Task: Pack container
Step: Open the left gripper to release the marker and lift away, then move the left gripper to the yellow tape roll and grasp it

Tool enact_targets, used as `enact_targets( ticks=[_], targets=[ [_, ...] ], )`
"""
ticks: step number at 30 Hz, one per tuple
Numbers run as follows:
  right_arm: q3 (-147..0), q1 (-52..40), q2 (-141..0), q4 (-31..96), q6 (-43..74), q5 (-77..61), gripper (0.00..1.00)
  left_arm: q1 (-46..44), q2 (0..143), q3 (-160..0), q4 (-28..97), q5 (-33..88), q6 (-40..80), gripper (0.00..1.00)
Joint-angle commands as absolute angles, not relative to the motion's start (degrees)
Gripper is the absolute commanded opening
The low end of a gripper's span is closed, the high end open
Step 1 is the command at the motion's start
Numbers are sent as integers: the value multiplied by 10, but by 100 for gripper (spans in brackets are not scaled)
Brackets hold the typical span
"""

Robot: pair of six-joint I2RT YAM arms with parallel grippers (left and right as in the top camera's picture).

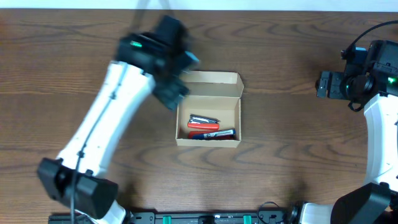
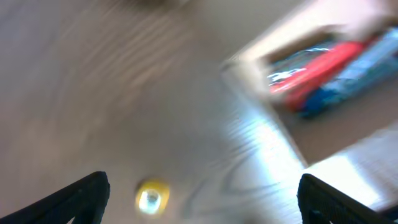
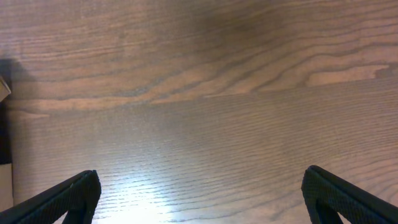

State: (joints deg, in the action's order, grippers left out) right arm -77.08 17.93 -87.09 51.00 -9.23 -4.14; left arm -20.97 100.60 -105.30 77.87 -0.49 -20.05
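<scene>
The container (image 1: 239, 118) is a tan cardboard box, open at the table's middle, with its flap lid (image 1: 210, 78) standing at the back. Inside lie a red-handled tool (image 1: 203, 125), a silver tool (image 1: 204, 118) and a blue one (image 1: 211, 134). My left gripper (image 1: 171, 93) hovers by the box's upper-left corner, blurred by motion. In the left wrist view the left gripper (image 2: 205, 205) is open and empty, with the box (image 2: 249, 74) at upper right. My right gripper (image 1: 323, 84) is far right, and in its wrist view the right gripper (image 3: 199, 199) is open over bare wood.
A small round yellow object (image 2: 152, 197) lies on the table between my left fingers in the left wrist view; it does not show in the overhead view. A sliver of cardboard (image 3: 4, 87) shows at the left edge of the right wrist view.
</scene>
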Motion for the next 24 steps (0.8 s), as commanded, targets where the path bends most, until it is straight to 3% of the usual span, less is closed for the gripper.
enact_targets(
  ticks=[1, 6, 15, 24],
  targets=[
    [-770, 179, -864, 509, -84, -46, 99, -94, 974, -1056, 799, -17, -74, 95],
    [-770, 179, -864, 505, -84, -48, 99, -13, 917, -992, 771, 22, -74, 95],
    [-770, 179, -864, 505, -84, -48, 99, -13, 745, -682, 563, -19, 26, 95],
    [-770, 179, -864, 504, -81, -50, 99, -7, 779, -530, 473, -20, 43, 95]
  ],
)
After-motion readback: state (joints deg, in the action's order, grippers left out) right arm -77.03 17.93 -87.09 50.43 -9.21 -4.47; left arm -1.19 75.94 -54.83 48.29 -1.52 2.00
